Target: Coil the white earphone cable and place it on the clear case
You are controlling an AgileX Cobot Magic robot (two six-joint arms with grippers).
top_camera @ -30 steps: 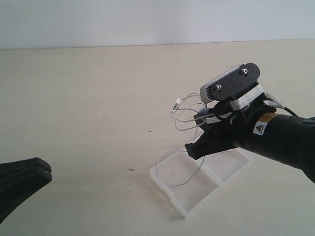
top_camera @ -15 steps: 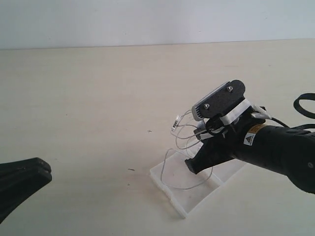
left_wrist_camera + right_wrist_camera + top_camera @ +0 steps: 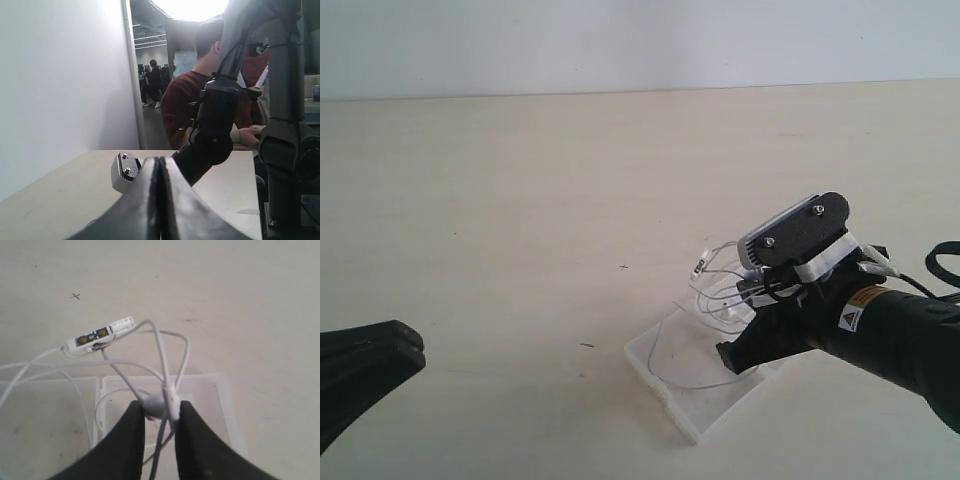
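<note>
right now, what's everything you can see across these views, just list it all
white earphone cable: one, white, pinched in the right hand, loops hanging over the clear case
clear case: one, translucent, lying open on the table below the right hand
table: one, beige, fills most of the exterior view
wall: one, pale, behind the table
seated person: one, reddish-brown top, beyond the table's end in the left wrist view
left hand: one, black, shut with nothing in it, at the exterior view's lower left
right hand: one, black, closed on the cable over the case
</note>
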